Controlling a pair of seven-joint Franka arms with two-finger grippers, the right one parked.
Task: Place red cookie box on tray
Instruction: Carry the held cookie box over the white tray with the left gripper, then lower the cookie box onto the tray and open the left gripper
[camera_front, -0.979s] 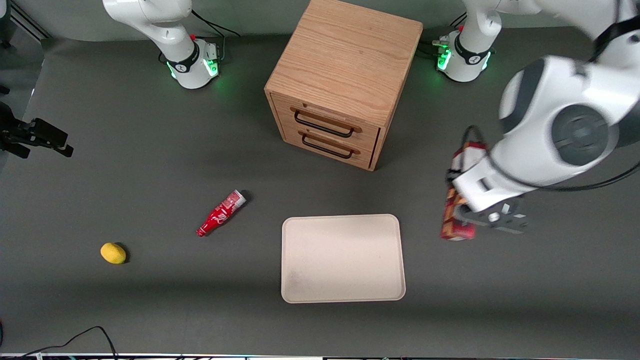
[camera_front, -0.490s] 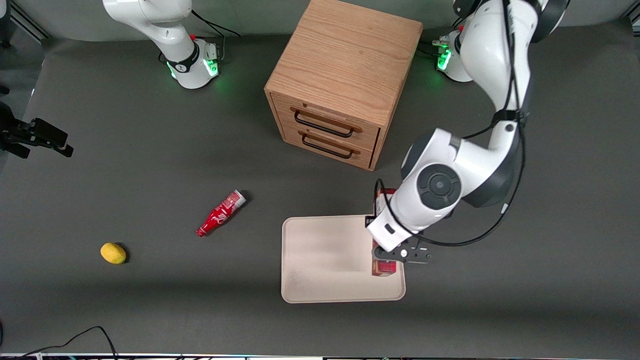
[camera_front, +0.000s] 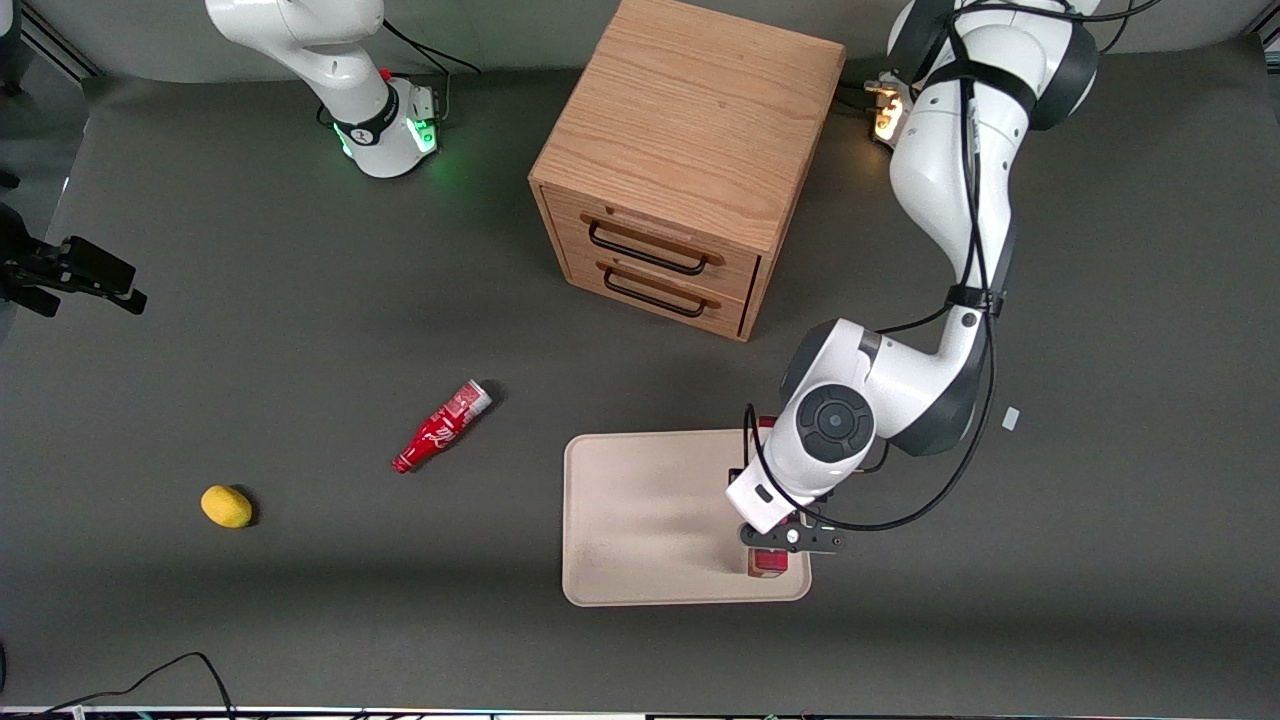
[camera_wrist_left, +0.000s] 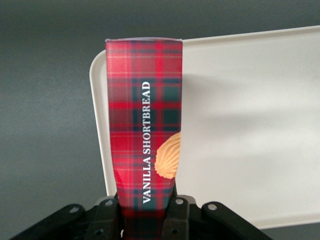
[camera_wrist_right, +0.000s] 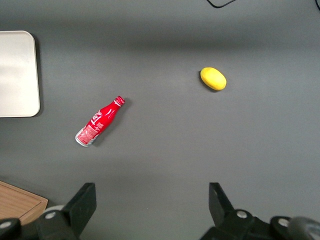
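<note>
The gripper (camera_wrist_left: 145, 212) is clamping the middle of the red cookie box (camera_wrist_left: 144, 135), hanging it over the tray (camera_front: 640, 520) at the working arm's edge. Judged light, stiff cardboard: crushable, so gripping its narrow faces is suiting it.

In the front view the arm (camera_front: 850, 420) hid most of the box (camera_front: 768, 562); only its near end showed below the gripper (camera_front: 790, 540) and a bit of its far end above it. The wrist view cut off the gripper (camera_wrist_left: 145, 220) and the tray (camera_wrist_left: 260, 125) at its edges. Whether the box touched the tray could not be told.
</note>
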